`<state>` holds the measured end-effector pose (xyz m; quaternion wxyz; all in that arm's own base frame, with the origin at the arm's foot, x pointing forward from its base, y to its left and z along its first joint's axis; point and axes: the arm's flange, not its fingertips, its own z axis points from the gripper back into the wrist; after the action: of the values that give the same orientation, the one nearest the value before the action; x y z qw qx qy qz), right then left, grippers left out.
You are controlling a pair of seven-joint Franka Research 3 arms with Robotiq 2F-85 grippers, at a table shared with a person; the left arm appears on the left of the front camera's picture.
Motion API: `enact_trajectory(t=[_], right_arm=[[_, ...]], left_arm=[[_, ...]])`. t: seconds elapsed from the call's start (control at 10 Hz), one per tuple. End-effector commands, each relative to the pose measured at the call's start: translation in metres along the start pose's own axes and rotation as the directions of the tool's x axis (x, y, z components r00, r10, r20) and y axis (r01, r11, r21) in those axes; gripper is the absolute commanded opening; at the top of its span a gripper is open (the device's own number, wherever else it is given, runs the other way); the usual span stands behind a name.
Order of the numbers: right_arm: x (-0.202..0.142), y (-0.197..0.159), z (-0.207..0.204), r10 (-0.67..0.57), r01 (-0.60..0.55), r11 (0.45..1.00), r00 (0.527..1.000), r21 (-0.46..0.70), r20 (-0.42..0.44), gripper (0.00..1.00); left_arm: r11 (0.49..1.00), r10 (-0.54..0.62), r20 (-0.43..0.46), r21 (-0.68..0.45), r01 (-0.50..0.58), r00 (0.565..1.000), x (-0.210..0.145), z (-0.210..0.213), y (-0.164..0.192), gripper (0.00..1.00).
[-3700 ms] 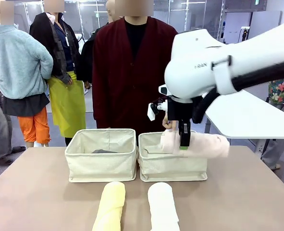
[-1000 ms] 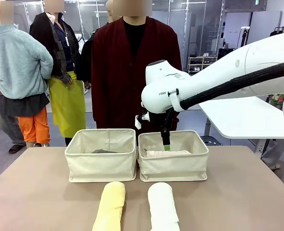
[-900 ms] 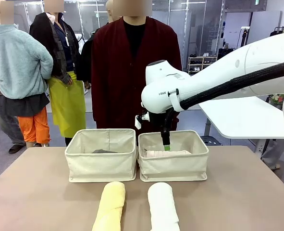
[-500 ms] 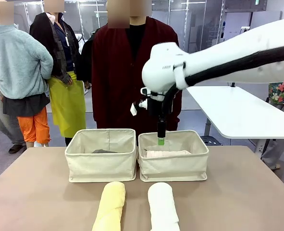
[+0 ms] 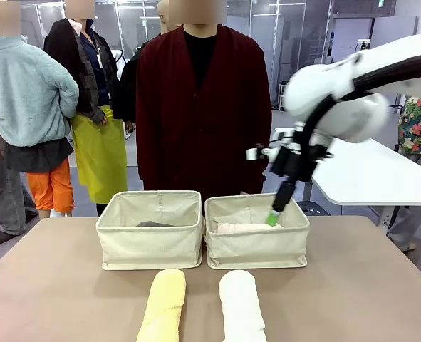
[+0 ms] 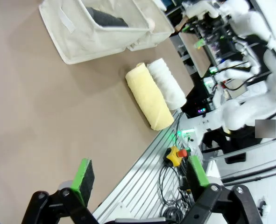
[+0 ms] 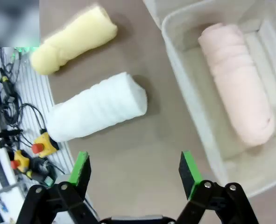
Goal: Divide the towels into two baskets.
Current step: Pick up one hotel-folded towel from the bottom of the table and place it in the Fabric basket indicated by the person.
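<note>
Right wrist view: right jaws apart, empty, hanging above counter (image 7: 142,154) by right basket (image 7: 189,107), where pink towel (image 7: 236,88) lies lengthwise so it fits between the walls. Grey towel (image 5: 153,224) sits in left basket (image 5: 149,239). Yellow towel (image 7: 74,39) & white towel (image 7: 98,112) lie side by side on counter nr robot's edge, prob. one per basket to even the split. Left jaws also apart, holding nothing, parked clear.

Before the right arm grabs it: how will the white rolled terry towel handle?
The white rolled terry towel probably squashes when gripped: its ribbed pile looks soft. Lying on its side on the tan table, it could roll if nudged.
</note>
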<state>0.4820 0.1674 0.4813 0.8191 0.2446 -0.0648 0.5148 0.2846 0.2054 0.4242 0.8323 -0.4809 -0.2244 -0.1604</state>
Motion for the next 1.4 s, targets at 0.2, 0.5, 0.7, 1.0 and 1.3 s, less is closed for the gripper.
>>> enact_trajectory(t=[0.2, 0.5, 0.7, 1.0, 1.3], right_arm=[[-0.131, 0.03, 0.054, -0.264, 0.213, 0.956, 0.922, 0.2, 0.282, 0.95], [-0.257, 0.022, 0.077, -0.484, 0.278, 0.85, 0.747, 0.448, 0.455, 0.95], [-0.325, 0.024, 0.079, -0.618, 0.255, 0.744, 0.615, 0.618, 0.49, 0.95], [-0.409, 0.033, 0.062, -0.796, 0.315, 0.583, 0.408, 0.749, 0.447, 0.95], [-0.46, 0.037, 0.052, -0.899, 0.524, 0.424, 0.144, 0.739, 0.414, 0.95]], left_arm=[[1.0, -0.017, 0.018, -0.015, 0.018, 1.0, -0.001, 0.003, 0.0, 1.0], [1.0, -0.017, 0.018, -0.015, 0.018, 1.0, -0.001, 0.003, 0.0, 1.0], [1.0, -0.017, 0.018, -0.015, 0.018, 1.0, -0.001, 0.003, 0.0, 1.0], [1.0, -0.017, 0.018, -0.015, 0.018, 1.0, -0.001, 0.003, 0.0, 1.0], [1.0, -0.017, 0.018, -0.015, 0.018, 1.0, -0.001, 0.003, 0.0, 1.0]])
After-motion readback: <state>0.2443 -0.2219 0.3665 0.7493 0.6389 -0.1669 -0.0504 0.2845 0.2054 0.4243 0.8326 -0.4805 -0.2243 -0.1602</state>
